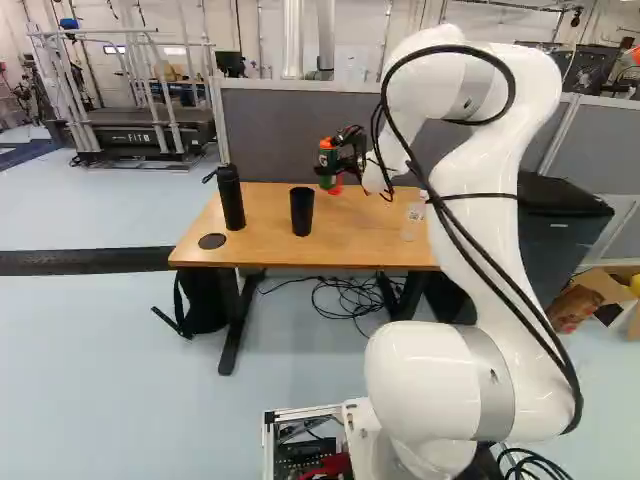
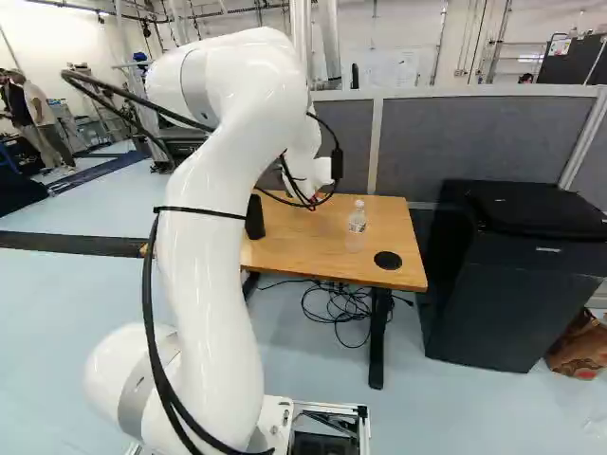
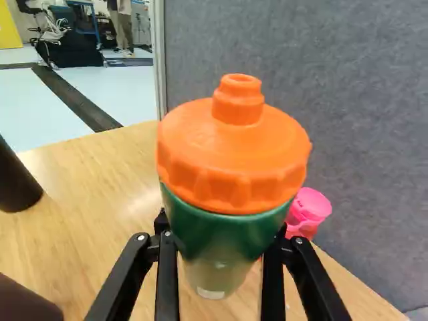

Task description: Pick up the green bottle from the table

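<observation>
At the far side of the wooden table [image 1: 270,255], my gripper [image 1: 347,158] holds the green bottle [image 1: 327,180] with its orange cap. In the wrist view the gripper [image 3: 221,234] has one finger on each side of the green bottle [image 3: 224,231], both against its body below the cap. The bottle stands roughly upright. Whether its base touches the tabletop, I cannot tell. The right base view hides the bottle behind my arm.
Beyond the bottle is a pink object [image 3: 309,208], near a grey partition [image 3: 287,60]. On the table stand a black cup [image 1: 302,212], a black bottle [image 1: 231,197], a clear bottle [image 2: 357,223] and flat black discs [image 1: 212,241]. A black bin [image 2: 522,284] stands beside the table.
</observation>
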### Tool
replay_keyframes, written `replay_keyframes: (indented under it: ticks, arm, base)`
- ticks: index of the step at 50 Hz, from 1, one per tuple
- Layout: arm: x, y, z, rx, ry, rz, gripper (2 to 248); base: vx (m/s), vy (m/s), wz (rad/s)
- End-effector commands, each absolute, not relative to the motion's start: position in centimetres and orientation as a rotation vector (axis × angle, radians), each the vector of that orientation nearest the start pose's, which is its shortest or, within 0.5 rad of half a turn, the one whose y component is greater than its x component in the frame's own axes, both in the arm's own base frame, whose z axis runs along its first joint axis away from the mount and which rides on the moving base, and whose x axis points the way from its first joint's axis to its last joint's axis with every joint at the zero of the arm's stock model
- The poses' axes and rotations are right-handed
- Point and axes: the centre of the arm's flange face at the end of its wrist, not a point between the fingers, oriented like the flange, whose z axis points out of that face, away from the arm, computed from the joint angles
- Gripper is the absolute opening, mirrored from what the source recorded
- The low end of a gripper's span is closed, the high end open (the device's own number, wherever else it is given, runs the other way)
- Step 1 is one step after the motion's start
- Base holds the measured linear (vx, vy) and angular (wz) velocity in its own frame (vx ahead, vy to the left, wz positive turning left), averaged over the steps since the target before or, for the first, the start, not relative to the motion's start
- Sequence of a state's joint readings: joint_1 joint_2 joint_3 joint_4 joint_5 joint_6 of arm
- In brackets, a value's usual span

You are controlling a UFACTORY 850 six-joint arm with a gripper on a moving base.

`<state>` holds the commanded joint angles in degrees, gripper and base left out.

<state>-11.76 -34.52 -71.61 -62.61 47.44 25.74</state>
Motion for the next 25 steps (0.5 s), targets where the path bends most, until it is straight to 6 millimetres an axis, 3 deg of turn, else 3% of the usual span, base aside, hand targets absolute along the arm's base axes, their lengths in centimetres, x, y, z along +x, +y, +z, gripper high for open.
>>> replay_keyframes:
  ticks: [25]
  arm:
    - [60.8, -8.7, 44.0, -2.38, -0.639, -1.677, 110]
  base:
    - [0.0, 0.0, 0.0]
